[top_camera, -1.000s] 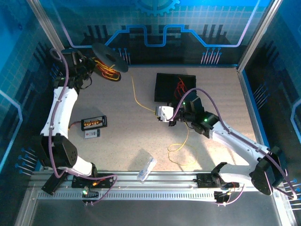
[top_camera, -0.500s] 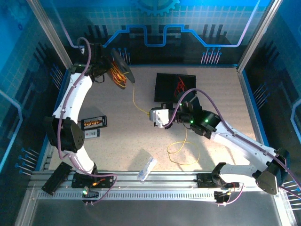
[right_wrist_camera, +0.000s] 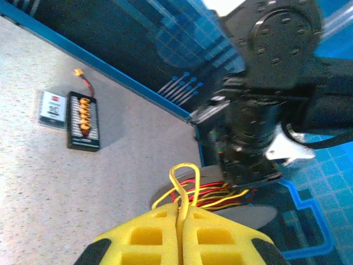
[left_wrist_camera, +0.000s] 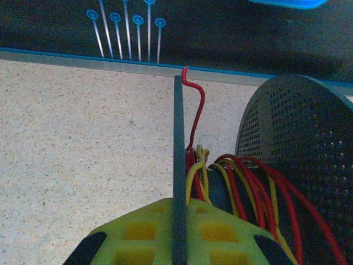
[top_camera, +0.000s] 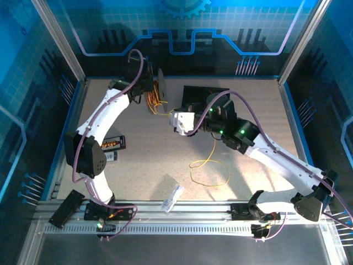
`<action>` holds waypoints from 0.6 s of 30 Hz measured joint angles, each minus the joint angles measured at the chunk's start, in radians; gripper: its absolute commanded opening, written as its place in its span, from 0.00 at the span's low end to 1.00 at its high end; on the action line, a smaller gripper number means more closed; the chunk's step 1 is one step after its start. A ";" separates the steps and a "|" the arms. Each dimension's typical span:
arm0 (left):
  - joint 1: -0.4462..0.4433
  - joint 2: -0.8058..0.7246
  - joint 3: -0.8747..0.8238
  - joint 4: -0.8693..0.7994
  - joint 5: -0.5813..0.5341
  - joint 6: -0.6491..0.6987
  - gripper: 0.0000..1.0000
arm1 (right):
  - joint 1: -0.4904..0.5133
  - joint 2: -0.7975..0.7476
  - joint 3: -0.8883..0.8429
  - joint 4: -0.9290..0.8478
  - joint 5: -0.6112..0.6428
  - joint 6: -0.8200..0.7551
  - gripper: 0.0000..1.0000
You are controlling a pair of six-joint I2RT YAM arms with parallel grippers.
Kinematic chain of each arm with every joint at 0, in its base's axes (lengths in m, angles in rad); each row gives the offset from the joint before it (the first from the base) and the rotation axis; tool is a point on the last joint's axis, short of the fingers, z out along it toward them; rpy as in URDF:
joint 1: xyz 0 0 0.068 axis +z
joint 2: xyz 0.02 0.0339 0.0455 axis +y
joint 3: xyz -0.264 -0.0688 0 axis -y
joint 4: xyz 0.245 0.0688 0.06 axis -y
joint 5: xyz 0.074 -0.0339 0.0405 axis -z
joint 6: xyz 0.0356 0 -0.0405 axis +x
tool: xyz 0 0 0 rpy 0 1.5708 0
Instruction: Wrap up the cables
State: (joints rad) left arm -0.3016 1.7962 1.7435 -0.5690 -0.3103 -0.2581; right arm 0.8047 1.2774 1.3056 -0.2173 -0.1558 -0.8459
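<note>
1. Yellow-orange and red cables (left_wrist_camera: 242, 182) lie partly wound on a black spool (left_wrist_camera: 292, 143), their turns packed between its two round flanges. One red end (left_wrist_camera: 196, 105) pokes up free above the coil.
2. Clamped tight, the left gripper (left_wrist_camera: 177, 212) grips the spool's thin near flange, which shows edge-on between the yellow-green pads (left_wrist_camera: 138, 226).
3. Seen from above, the left arm reaches to the back middle of the table (top_camera: 132, 182). It holds the spool (top_camera: 161, 88) with its flanges standing on edge.
4. Pinched closed, the right gripper (right_wrist_camera: 181, 215) holds a yellow strand (right_wrist_camera: 179, 179), and a small loop of it rises out of the yellow pads (right_wrist_camera: 220, 232).
5. In the top view the right gripper (top_camera: 175, 122) sits just beside the spool, on its near-right side. A short run of yellow crosses between the two.
6. Further along, the same strand drops under the right forearm and ends in a loose loop (top_camera: 209, 175) lying flat on the table, well apart from the spool.
7. Behind the right gripper stands a black box (top_camera: 193, 100) with red wires showing in it.
8. On the left side of the table lie a charger board (top_camera: 112, 144) and, just beside it, a small white block (top_camera: 110, 158).
9. Near the front rail lies a clear plastic bag (top_camera: 172, 197).
</note>
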 measured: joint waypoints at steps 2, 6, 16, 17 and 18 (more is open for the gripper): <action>-0.023 -0.002 -0.045 0.035 -0.009 0.032 0.00 | 0.000 0.023 0.031 0.000 0.034 0.011 0.00; -0.059 -0.017 -0.143 0.090 -0.007 0.074 0.00 | -0.009 0.061 0.092 -0.004 0.094 0.049 0.00; -0.082 -0.138 -0.314 0.206 0.010 0.129 0.00 | -0.142 0.138 0.227 -0.018 0.135 0.182 0.00; -0.085 -0.154 -0.329 0.218 0.019 0.138 0.00 | -0.161 0.148 0.241 -0.020 0.129 0.195 0.00; -0.089 -0.167 -0.342 0.225 0.029 0.146 0.00 | -0.180 0.156 0.253 -0.020 0.124 0.208 0.00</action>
State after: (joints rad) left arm -0.3904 1.6287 1.4014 -0.3435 -0.2810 -0.1123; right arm 0.6247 1.4330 1.5585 -0.2375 -0.0322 -0.6380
